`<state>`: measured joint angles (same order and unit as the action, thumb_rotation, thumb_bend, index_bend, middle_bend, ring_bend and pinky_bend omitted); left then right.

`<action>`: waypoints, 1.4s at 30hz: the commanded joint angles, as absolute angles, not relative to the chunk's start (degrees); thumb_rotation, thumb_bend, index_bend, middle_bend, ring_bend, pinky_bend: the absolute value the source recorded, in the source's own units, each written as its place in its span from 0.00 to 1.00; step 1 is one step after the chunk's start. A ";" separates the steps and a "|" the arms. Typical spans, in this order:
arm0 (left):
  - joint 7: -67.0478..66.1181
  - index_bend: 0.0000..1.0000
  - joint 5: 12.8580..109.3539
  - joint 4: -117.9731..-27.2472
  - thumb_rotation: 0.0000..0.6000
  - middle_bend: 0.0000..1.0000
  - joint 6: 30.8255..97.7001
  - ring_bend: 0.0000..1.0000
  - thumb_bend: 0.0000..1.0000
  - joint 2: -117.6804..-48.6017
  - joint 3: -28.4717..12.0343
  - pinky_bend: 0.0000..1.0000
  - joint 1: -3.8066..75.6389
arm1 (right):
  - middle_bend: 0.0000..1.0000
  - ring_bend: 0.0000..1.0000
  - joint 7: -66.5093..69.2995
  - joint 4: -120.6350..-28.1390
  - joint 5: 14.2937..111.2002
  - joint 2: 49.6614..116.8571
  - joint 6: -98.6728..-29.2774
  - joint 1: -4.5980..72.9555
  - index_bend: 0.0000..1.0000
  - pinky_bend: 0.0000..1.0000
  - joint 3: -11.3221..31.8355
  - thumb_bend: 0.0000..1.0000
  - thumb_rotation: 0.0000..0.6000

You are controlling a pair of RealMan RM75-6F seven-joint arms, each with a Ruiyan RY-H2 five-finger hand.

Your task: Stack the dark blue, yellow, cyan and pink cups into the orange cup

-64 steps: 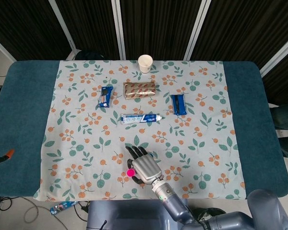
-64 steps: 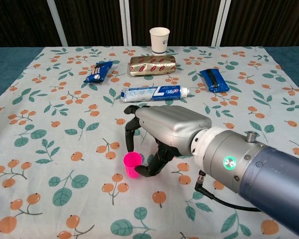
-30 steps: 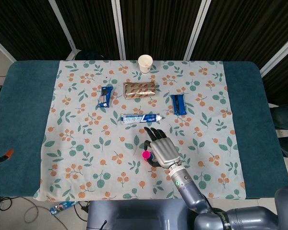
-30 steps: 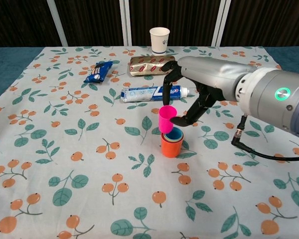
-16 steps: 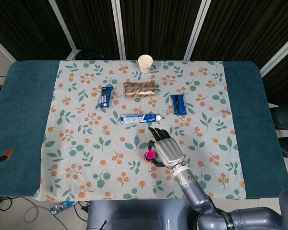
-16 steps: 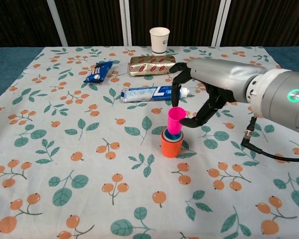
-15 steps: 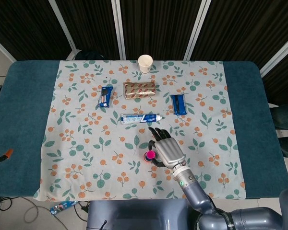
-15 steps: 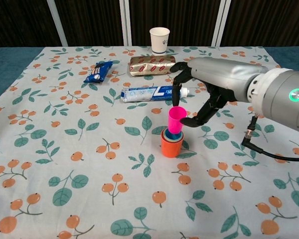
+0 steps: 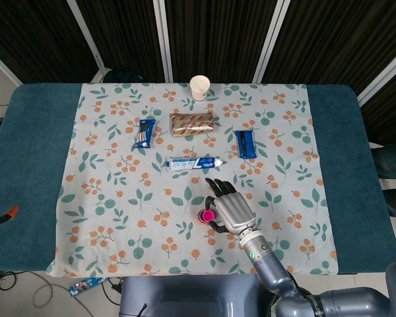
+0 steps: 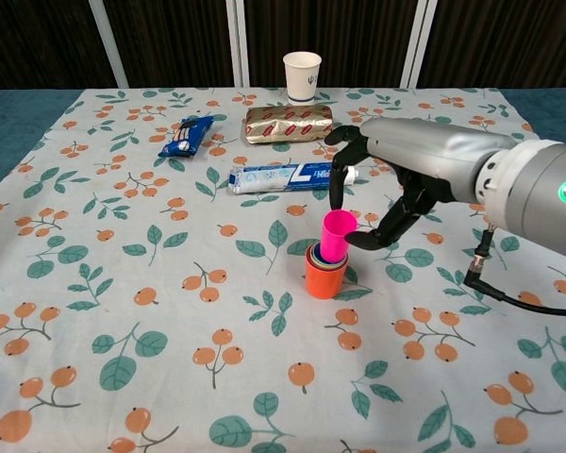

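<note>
The orange cup (image 10: 324, 278) stands on the flowered cloth near the middle, with a cyan rim showing just inside its mouth. The pink cup (image 10: 338, 234) sits in that stack, leaning a little to the right and still poking well above the rims. My right hand (image 10: 401, 179) reaches in from the right and pinches the pink cup between the thumb (image 10: 366, 239) and a finger at its rim. In the head view the pink cup (image 9: 205, 215) shows just left of the right hand (image 9: 232, 211). The dark blue and yellow cups show only as thin rims. The left hand shows only at the left edge of the head view.
A toothpaste tube (image 10: 288, 176) lies just behind the stack. Further back are a gold packet (image 10: 288, 123), a blue snack packet (image 10: 186, 135), a dark blue packet (image 10: 406, 151) and a white paper cup (image 10: 302, 74).
My right hand carried the pink cup from the front of the cloth to the orange stack and lowered it in; over the last half second it sank slightly and tilted right.
</note>
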<state>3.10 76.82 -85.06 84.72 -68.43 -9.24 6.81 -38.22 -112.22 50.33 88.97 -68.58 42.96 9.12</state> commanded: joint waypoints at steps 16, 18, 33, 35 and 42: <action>3.66 0.11 76.65 -84.96 1.00 0.01 84.77 0.00 0.12 -68.18 -9.42 0.00 6.70 | 0.00 0.00 -40.46 -109.71 43.90 90.58 -66.39 44.83 0.15 0.12 9.18 0.41 1.00; 3.68 0.11 76.61 -84.92 1.00 0.01 84.75 0.00 0.12 -68.17 -9.44 0.00 6.70 | 0.00 0.00 -41.33 -110.34 42.61 89.66 -66.03 45.29 0.07 0.12 9.27 0.41 1.00; 3.62 0.11 76.69 -85.13 1.00 0.01 84.98 0.00 0.12 -68.20 -9.45 0.00 6.61 | 0.00 0.00 -31.36 -120.26 56.95 74.51 -75.80 36.18 0.06 0.12 8.42 0.41 1.00; 3.58 0.11 76.67 -85.18 1.00 0.01 85.03 0.00 0.12 -68.13 -9.44 0.00 6.55 | 0.00 0.00 -28.43 -119.38 61.49 73.26 -79.35 32.63 0.06 0.12 6.16 0.41 1.00; 3.91 0.11 76.21 -87.31 1.00 0.01 84.83 0.00 0.12 -67.05 -9.21 0.00 5.99 | 0.00 0.00 -14.37 -108.63 76.85 71.62 -92.11 18.83 0.05 0.10 -3.71 0.40 1.00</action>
